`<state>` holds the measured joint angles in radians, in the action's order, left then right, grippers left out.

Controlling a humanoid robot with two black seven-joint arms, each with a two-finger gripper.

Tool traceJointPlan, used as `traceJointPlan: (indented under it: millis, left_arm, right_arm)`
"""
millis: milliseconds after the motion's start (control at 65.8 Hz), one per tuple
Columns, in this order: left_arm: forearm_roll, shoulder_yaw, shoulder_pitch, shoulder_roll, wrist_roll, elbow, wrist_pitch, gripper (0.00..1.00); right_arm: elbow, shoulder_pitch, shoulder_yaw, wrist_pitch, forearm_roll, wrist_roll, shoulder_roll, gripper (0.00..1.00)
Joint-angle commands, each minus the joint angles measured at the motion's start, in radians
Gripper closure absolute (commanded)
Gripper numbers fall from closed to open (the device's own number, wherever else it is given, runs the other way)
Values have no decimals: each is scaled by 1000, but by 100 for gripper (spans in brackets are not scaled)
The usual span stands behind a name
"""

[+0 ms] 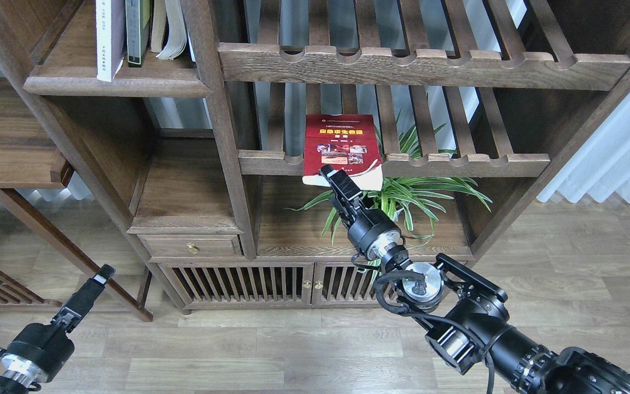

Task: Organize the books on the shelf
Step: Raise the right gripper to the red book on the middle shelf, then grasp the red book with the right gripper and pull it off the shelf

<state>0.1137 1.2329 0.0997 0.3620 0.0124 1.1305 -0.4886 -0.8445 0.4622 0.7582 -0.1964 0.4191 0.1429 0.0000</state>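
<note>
From the head view, your right gripper (pixel 332 178) pinches the lower edge of the red paperback with small photos (pixel 340 143), which lies on the slatted rack (pixel 457 163) above the green potted plant (pixel 402 194). Your left gripper (pixel 103 273) hangs low over the floor; you cannot tell its jaw gap. The lavender-white paperback (pixel 109 38) and black-grey paperback (pixel 138 33) stand upright on the dark-brown wooden shelf (pixel 112 85).
</note>
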Motion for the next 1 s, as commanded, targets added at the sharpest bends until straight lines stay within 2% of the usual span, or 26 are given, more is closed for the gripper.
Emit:
traceJointPlan:
  millis: [0,76,258,395,441,471,486,517,532,547,593,836,988]
  left_arm:
    - [4,-9,0,-3,-6,-2,0,10]
    - [9,-15,0,-8,-11,-2,0,10]
    - [29,-29,2,-61,-46,-2,0,10]
    - [29,-26,0,-67,-48,-2,0,10]
    - [29,-21,0,-66,-48,-2,0,10]
    - [29,-18,0,-66,-48,-3,0,9]
    - [29,-17,0,-66,-48,-3,0,9]
    - [29,-16,0,-66,-48,-6,0,8]
    - [29,-15,0,-66,-48,-8,0,8]
    - [29,-15,0,-66,-48,-8,0,8]
    - [29,-13,0,-66,-48,-9,0,7]
    - [29,-10,0,-66,-48,-15,0,6]
    - [29,-10,0,-67,-48,-29,0,5]
  right_arm:
    - [2,12,6,0,21,0,0,2]
    - [2,15,13,2,26,0,0,4]
    - [2,16,16,34,26,0,0,20]
    - [2,18,18,58,26,3,0,26]
    - [2,18,20,58,24,4,0,34]
    - [2,18,23,58,26,6,0,42]
    - [2,18,24,57,26,6,0,51]
    - [2,18,29,52,26,6,0,61]
    - [2,18,36,49,27,7,0,72]
    - [2,18,42,48,29,7,0,78]
    - [2,18,59,46,32,7,0,86]
    - [25,18,58,48,33,6,0,87]
    - [18,13,61,14,35,4,0,90]
